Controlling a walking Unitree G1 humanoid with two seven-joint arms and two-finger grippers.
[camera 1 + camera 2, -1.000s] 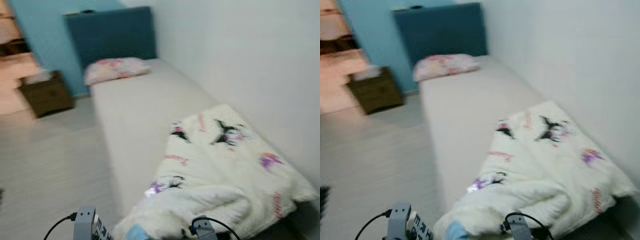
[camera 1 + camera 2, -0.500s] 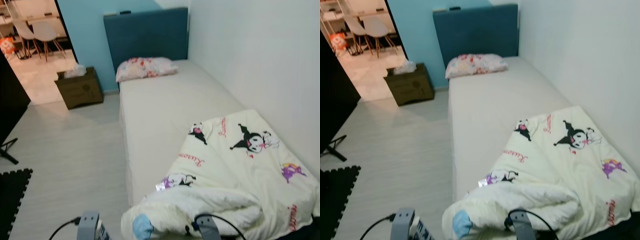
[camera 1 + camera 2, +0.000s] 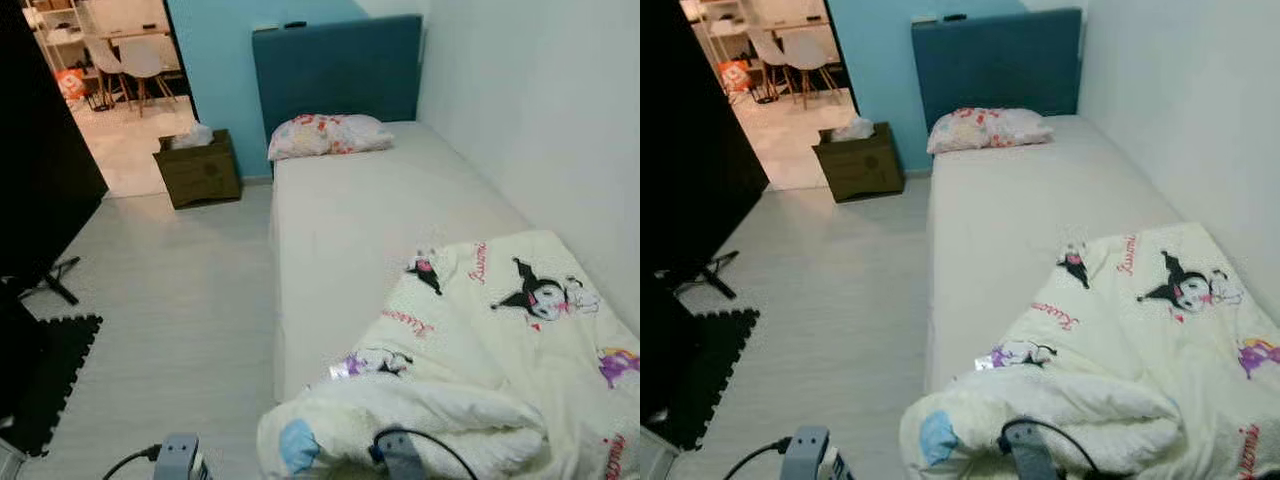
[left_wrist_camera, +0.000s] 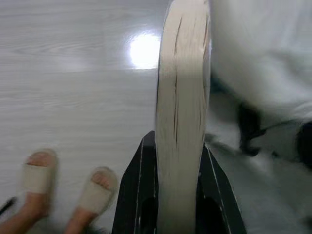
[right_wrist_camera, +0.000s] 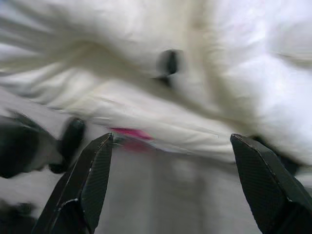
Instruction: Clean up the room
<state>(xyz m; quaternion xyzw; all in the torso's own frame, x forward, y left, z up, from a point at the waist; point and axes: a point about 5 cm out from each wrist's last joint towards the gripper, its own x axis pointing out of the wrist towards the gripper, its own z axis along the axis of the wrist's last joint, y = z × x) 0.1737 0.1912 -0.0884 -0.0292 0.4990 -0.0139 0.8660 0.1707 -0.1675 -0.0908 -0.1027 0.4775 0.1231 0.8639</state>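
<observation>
The view has swung left since a moment ago, revealing more of the black panel at the frame's left. The crumpled cream cartoon-print blanket (image 3: 480, 370) lies lower right on the bed (image 3: 370, 215), unfolded. The left gripper (image 4: 181, 146) clenches a pale flat slipper-like object (image 4: 183, 97); the right gripper (image 5: 170, 185) hangs released over the blanket.

We have open pale floor (image 3: 170, 300) running toward eleven o'clock, up to the doorway (image 3: 120, 90). At ten o'clock a black foam mat (image 3: 50, 375) and a dark stand (image 3: 45, 285) narrow that lane; the brown bedside box (image 3: 200, 170) blocks the corner by the headboard (image 3: 335, 70). From twelve to two o'clock the bare mattress (image 3: 370, 215) lies free, walled in at three o'clock. The bunched blanket (image 3: 470, 370) crowds us at close range.
</observation>
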